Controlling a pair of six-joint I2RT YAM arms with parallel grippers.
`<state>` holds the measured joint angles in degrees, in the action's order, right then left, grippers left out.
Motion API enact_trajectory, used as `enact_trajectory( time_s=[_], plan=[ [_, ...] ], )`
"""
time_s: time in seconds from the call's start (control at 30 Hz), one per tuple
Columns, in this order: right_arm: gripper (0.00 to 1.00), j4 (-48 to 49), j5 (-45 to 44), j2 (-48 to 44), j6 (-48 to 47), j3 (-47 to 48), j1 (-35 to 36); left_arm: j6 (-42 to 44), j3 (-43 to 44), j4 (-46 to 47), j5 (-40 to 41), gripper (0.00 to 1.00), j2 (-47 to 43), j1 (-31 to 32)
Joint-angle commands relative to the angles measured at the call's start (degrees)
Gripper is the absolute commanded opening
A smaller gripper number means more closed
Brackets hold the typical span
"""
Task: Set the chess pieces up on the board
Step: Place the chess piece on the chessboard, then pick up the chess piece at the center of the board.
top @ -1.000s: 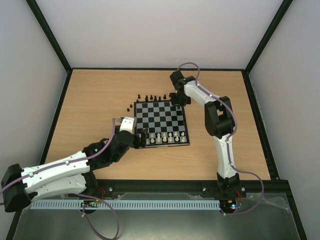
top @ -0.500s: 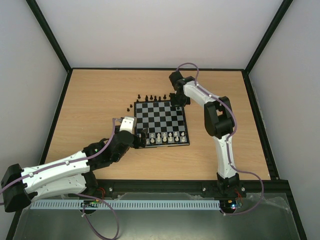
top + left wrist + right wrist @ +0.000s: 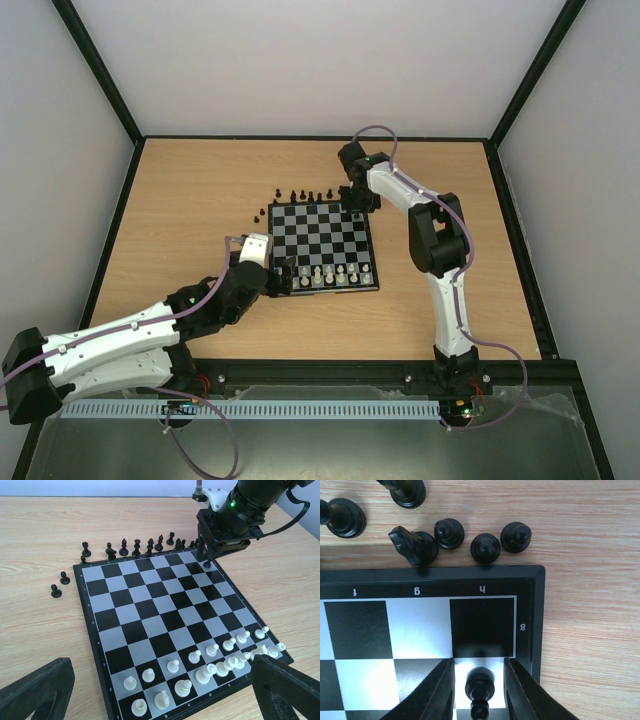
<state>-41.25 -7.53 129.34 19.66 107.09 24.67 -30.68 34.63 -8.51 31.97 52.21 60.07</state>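
Looking down from the top camera, the board [image 3: 320, 240] lies flat near the middle of the table [image 3: 180, 200]. The white pieces [image 3: 330, 275] fill the two rows along its 6 o'clock edge. The black pieces [image 3: 305, 195] stand off the board on the wood, just past its 12 o'clock edge, with a few more off the 10 o'clock corner. The left gripper [image 3: 282, 277] sits at the board's 7 o'clock corner. The right gripper [image 3: 357, 208] points down over the 1 o'clock corner.

From the left wrist, that gripper's two fingers [image 3: 40, 692] are spread wide at the lower corners of the view and hold nothing. The white rows are between them, some pieces leaning at 4 o'clock.

From the right wrist, a black pawn [image 3: 480, 685] stands upright on the pale square just inside the corner square marked h and 8. The fingers [image 3: 440, 690] flank the pawn at 9 and 3 o'clock, narrowly parted, with a slim gap on each side. At 12 o'clock, past the border, a knight [image 3: 412, 545] and three pawns [image 3: 485, 547] rest on the wood.
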Motion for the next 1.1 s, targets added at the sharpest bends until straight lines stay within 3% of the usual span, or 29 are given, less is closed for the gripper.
enact_trajectory(
  time_s=[0.0,0.27,0.4,0.6,0.73,1.07],
  plan=[
    [0.31,-0.95,1.61,-4.53,0.17,-1.16,0.40,-0.26,-0.62,0.08,0.65,0.99,-0.73,-0.45],
    [0.42,6.27,11.27,-18.81,2.94,-10.56,1.72,-0.61,-1.55,1.22,0.51,0.99,-2.63,-0.48],
    [0.59,8.44,12.07,-28.17,3.85,-17.37,3.57,-0.68,-2.11,1.69,1.34,0.99,-3.93,-0.58],
    [0.76,10.26,13.60,-40.17,4.75,-27.69,4.16,-0.77,-3.47,4.36,0.12,0.99,-4.04,-1.44],
    [0.98,9.49,12.05,-46.44,5.65,-32.28,4.16,-0.54,-3.56,5.99,-2.06,0.99,-1.82,-2.35],
    [0.99,8.80,8.91,-58.37,8.11,-41.45,4.16,-1.46,-3.63,8.50,-7.29,0.99,2.09,-3.12]
  ],
)
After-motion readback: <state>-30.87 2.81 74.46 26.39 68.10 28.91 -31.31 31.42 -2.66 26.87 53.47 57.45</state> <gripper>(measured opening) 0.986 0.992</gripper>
